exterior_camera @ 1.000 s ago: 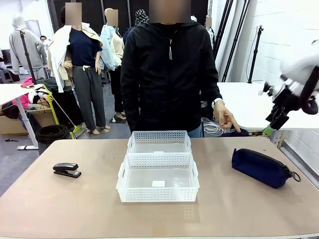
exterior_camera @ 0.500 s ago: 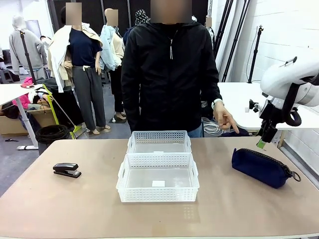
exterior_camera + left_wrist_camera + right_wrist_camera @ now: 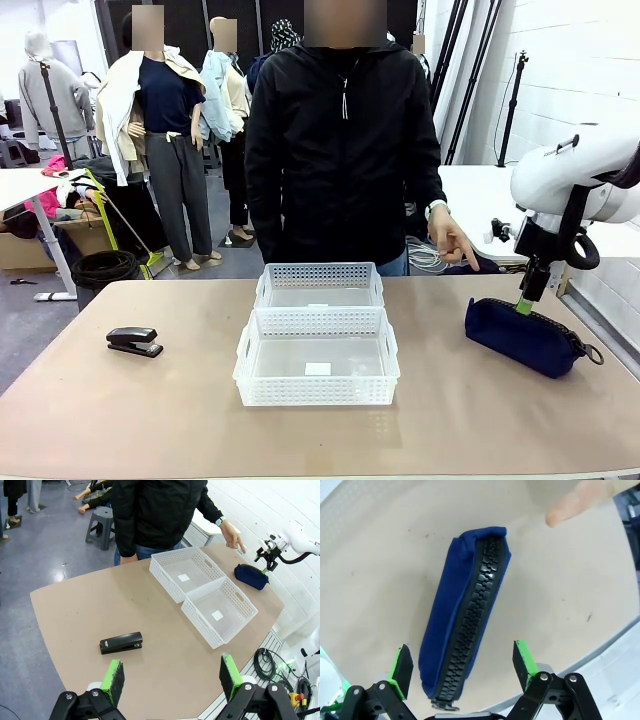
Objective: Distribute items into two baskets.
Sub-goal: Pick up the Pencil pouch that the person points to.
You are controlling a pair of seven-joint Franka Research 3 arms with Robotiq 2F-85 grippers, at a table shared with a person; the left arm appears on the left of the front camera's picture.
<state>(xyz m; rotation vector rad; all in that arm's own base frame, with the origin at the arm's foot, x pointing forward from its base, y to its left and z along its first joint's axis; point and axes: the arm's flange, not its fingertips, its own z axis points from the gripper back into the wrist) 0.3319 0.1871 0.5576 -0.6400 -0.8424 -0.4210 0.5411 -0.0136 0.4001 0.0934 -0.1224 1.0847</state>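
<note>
Two white perforated baskets sit end to end at mid-table: the far basket [image 3: 320, 272] [image 3: 162, 575] and the larger near basket [image 3: 317, 388] [image 3: 200, 627], both empty apart from a white label. A black stapler [image 3: 134, 341] [image 3: 121, 643] lies at the table's left. The navy zip pouch [image 3: 525, 335] [image 3: 251, 576] [image 3: 467, 615] lies at the right, zip upward. My right gripper [image 3: 527, 300] [image 3: 462, 667] hangs open above the pouch's middle, straddling it. My left gripper [image 3: 170, 677] is open, high above the table's left side.
A person in a black jacket stands at the far edge, one hand [image 3: 455, 243] [image 3: 575, 500] pointing down toward the pouch. The table edge [image 3: 600, 330] lies close to the right of the pouch. Bare tabletop surrounds the stapler.
My right arm has swung in from the far right and come down over the pouch. The baskets, stapler, pouch and the pointing hand have stayed put.
</note>
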